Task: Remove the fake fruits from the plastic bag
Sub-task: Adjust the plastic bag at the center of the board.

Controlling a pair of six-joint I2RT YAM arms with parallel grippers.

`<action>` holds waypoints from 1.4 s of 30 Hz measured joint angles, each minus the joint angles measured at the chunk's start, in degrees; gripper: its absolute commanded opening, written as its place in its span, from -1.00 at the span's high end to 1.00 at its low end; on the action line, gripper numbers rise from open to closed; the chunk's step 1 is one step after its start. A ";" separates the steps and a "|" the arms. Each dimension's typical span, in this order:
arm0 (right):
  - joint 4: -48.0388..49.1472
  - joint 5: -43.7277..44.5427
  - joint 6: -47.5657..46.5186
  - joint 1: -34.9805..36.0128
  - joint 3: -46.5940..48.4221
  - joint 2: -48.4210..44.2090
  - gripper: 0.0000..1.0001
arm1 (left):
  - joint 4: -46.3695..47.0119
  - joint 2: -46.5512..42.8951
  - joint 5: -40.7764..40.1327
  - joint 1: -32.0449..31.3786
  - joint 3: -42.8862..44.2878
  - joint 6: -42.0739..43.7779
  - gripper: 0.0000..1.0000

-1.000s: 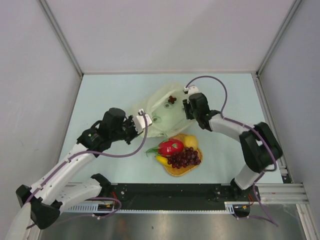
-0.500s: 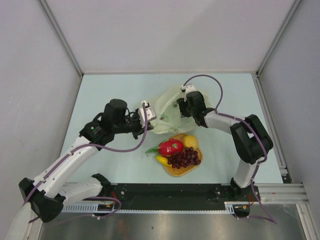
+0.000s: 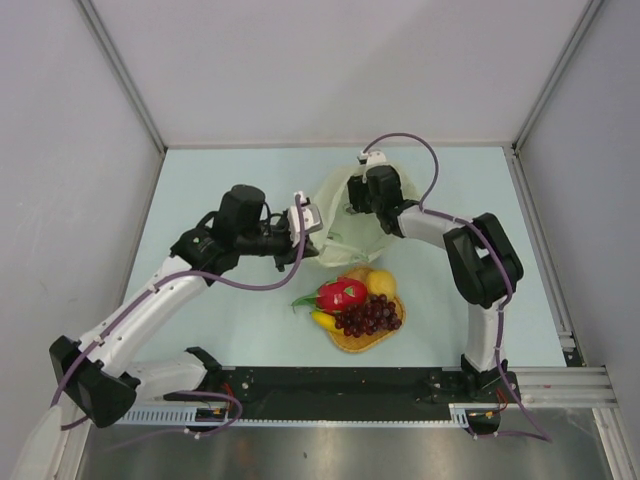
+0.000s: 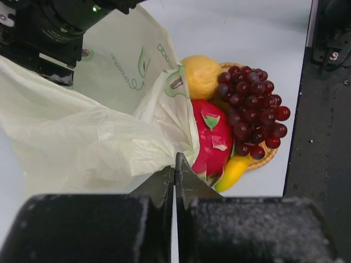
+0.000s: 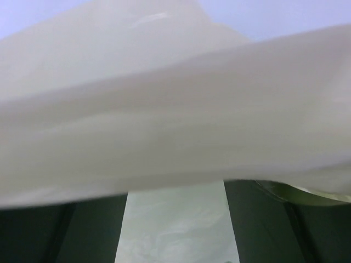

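The pale cream plastic bag (image 3: 350, 235) is bunched up between my two grippers, behind the fruits. My left gripper (image 3: 308, 222) pinches its near-left edge. In the left wrist view the left gripper (image 4: 175, 164) is shut, with the bag (image 4: 82, 137) gathered at its tips. My right gripper (image 3: 358, 200) is at the bag's far side. In the right wrist view it (image 5: 175, 192) is spread open, with the bag (image 5: 175, 109) draped over it. The dragon fruit (image 3: 342, 294), lemon (image 3: 381, 282), grape bunch (image 3: 370, 314) and banana (image 3: 322, 320) lie outside the bag.
The fruits rest on a round orange woven mat (image 3: 352, 343) near the table's front, right next to the bag. The black base rail (image 3: 350, 385) runs along the near edge. White walls enclose the table on three sides.
My left gripper moved right and further away, dragging the bag's edge with it. My right gripper moved left and back. The bag bunched up narrower, and the dark bit seen through it earlier no longer shows.
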 measured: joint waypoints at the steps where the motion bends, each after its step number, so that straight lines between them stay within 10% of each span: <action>1: 0.20 0.59 -0.17 -0.55 0.22 0.37 -0.41 | 0.15 0.74 0.24 0.02 1.01 0.04 0.99; 8: -1.75 4.00 -3.80 -12.02 -0.48 -2.78 -0.35 | 1.44 7.67 2.40 0.00 11.93 0.33 0.99; 21: -22.91 -1.95 -7.89 -13.42 -17.00 -51.39 -0.22 | 7.65 9.53 6.14 -5.18 14.36 5.51 0.99; 28: -24.61 -7.43 -8.44 -21.62 -22.21 -47.74 -0.05 | 16.50 11.72 4.57 -7.17 8.46 5.46 0.99; 37: -26.77 -12.04 -11.76 -15.72 -23.54 -52.11 -0.09 | 18.03 16.33 0.57 -7.19 5.01 1.77 0.99; 42: -26.71 -11.98 -16.31 -11.17 -23.63 -56.24 0.23 | 17.16 18.40 1.14 -7.13 5.92 -2.23 0.99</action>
